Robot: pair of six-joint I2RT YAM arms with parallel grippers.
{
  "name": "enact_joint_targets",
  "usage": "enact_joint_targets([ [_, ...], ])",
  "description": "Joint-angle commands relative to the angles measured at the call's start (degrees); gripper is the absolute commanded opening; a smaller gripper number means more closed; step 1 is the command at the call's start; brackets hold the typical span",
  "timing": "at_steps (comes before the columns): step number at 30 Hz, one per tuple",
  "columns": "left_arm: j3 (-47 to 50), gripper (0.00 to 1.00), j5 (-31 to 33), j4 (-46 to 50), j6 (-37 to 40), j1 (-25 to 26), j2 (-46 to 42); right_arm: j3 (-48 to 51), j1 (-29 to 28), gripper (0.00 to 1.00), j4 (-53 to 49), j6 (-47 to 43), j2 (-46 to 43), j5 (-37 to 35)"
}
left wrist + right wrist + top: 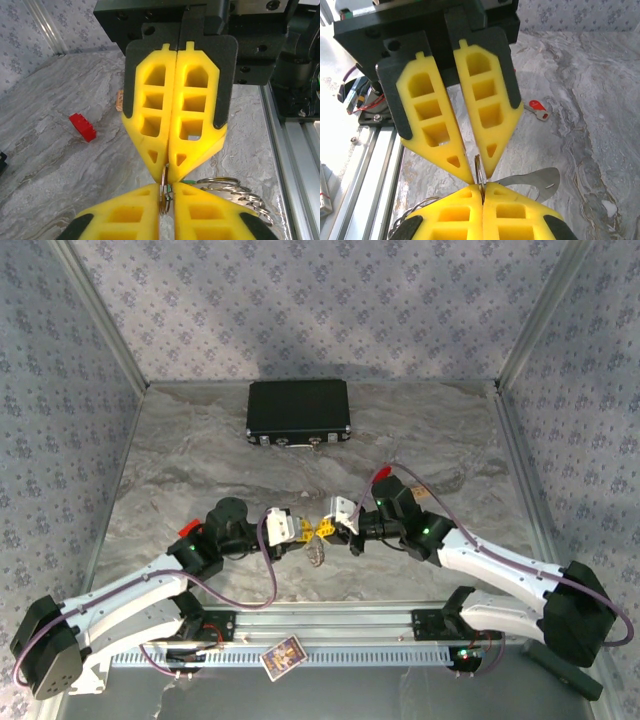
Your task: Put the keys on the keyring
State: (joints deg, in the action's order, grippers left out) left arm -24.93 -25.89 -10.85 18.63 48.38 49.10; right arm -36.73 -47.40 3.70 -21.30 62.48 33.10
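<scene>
Grey, marble-veined worktop (180, 440) carries a black rectangular case (298, 412) at its far edge. Near the middle of the near edge, the left gripper (167, 176), with yellow wedge-shaped jaws and rectangular pockets, is opening around the keyring (235, 192). The thin split ring stands edge-on between the tips. Its silvery beaded loop trails toward the near edge. The right gripper (479, 177) meets it tip to tip, jaws pinched on the same ring. A red-headed key (537, 107) lies flat apart from them, its metal blade pointing away from the grippers.
</scene>
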Motion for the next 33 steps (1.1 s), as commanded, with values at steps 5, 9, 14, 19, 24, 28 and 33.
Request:
enact_joint_targets([
  [5,-3.4,0.18,3.4,7.2,0.4,0.1,-1.3,-8.8,-0.8,0.00,-18.1,-8.8,-0.4,-6.5],
  [9,-4.0,0.17,3.0,7.7,0.5,0.1,-1.1,-12.7,-1.4,0.00,-23.8,-11.4,1.3,-8.6],
  [14,-4.8,0.18,1.3,6.9,0.2,0.1,-0.4,-16.5,-3.1,0.00,-27.8,-13.4,3.5,-10.2],
  [19,-5.2,0.18,-0.2,5.4,-0.7,0.1,0.5,-18.6,-4.6,0.00,-28.8,-14.7,5.1,-11.4],
  [24,-5.3,0.17,-1.1,5.3,-0.9,0.2,1.6,-19.1,-5.2,0.00,-27.3,-14.6,5.5,-10.7],
  [28,-5.2,0.07,-1.1,5.9,-0.8,0.2,2.0,-19.2,-5.3,0.00,-27.0,-14.4,5.5,-10.0],
  [33,-5.2,0.00,-0.9,5.9,-0.8,0.2,1.8,-18.0,-4.2,0.05,-26.0,-12.8,4.3,-7.3],
])
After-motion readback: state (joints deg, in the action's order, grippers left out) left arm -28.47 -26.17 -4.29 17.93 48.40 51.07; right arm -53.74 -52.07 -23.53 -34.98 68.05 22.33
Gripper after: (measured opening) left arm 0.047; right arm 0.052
